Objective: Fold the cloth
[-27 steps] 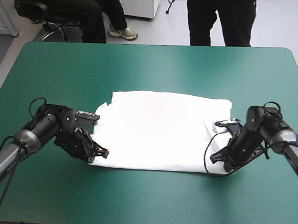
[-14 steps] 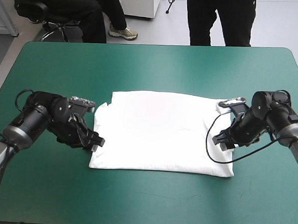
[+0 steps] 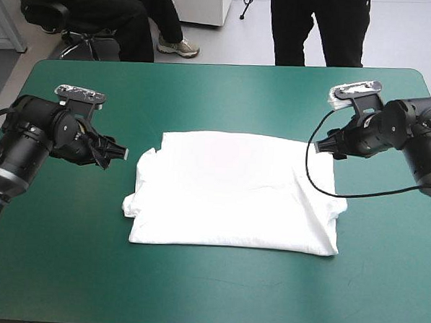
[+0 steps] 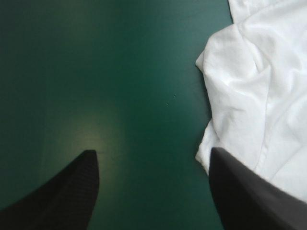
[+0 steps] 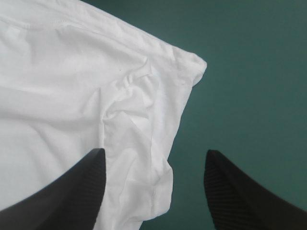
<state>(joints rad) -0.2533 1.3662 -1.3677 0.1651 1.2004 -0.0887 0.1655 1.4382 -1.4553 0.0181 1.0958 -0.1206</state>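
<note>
- The T-shirt [image 3: 235, 191] lies in the middle of the table [image 3: 219, 89], folded into a flat white rectangle on the teal-green cover, with its long sides running left to right.
- Its left edge is rumpled, with a small flap sticking out toward the near-left corner.
- The left gripper [image 4: 152, 151] hangs over bare cover just beside the shirt's left edge, toward the far corner. Its black fingers stand wide apart and hold nothing.
- The right gripper [image 5: 154, 151] hangs over the shirt's far-right corner. Its fingers are also spread wide and empty, with wrinkled cloth below the gap between them.
- Neither gripper holds the cloth.
</note>
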